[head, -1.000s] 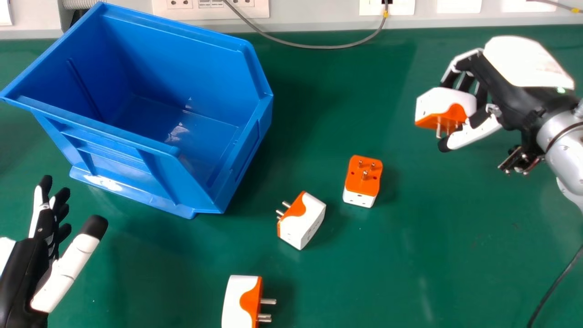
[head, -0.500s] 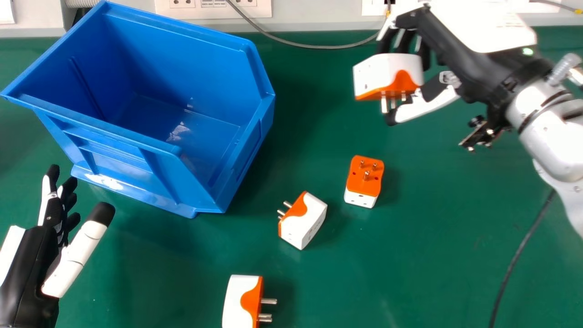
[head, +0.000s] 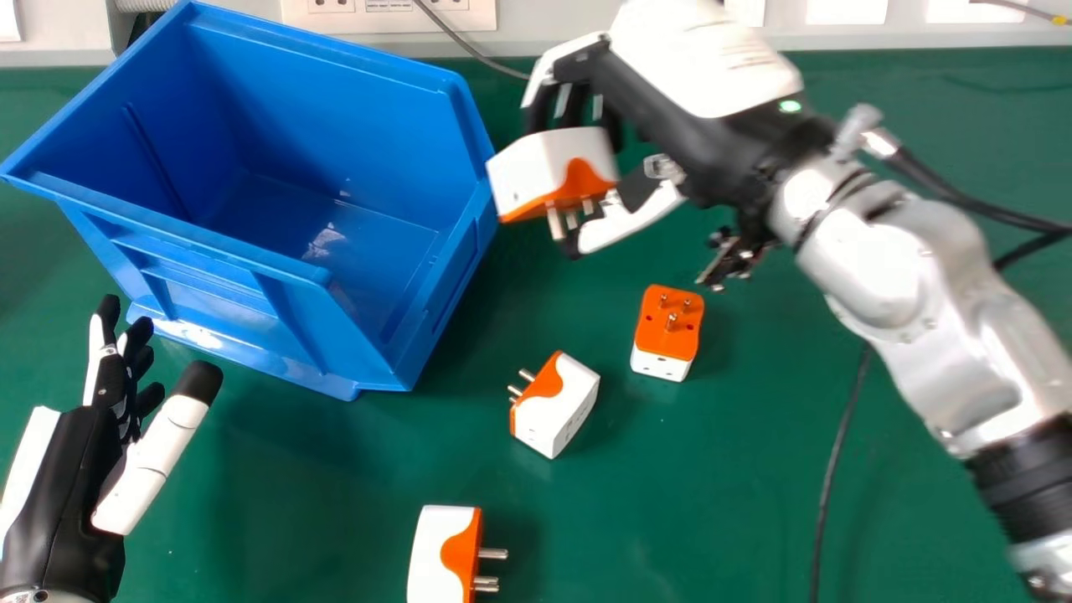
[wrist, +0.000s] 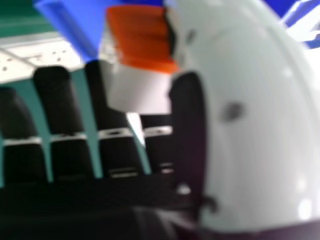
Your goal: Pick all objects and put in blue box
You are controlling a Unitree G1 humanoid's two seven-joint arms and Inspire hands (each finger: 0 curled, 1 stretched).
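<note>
"Condition of the right hand (head: 687, 126)?"

"Closed on a plug (head: 536, 172), at the upper centre of the head view. The thumb bore on one side, the fingers on the other, prongs down. The right hand view agreed."

"And the box (head: 318, 126)?"

"Upper left, open side up. The held plug overlapped its right edge in the view; whether the two touched, I could not tell."

"Remaining plugs?"

"Three, all on the green table (head: 335, 511). The upright plug (head: 670, 322) stood right of centre, prongs up. The middle plug (head: 561, 406) lay just below centre, prongs toward the upper left. The lowest plug (head: 440, 553) was cut by the bottom edge, prongs to the right."

"The left hand (head: 67, 494)?"

"Lower left, near the box, fingers extended and thumb apart. I recorded it as open."

"Surroundings?"

"A socket strip (head: 389, 15) ran along the top edge, behind the box. A black cord (head: 837, 452) trailed down the lower right."
</note>
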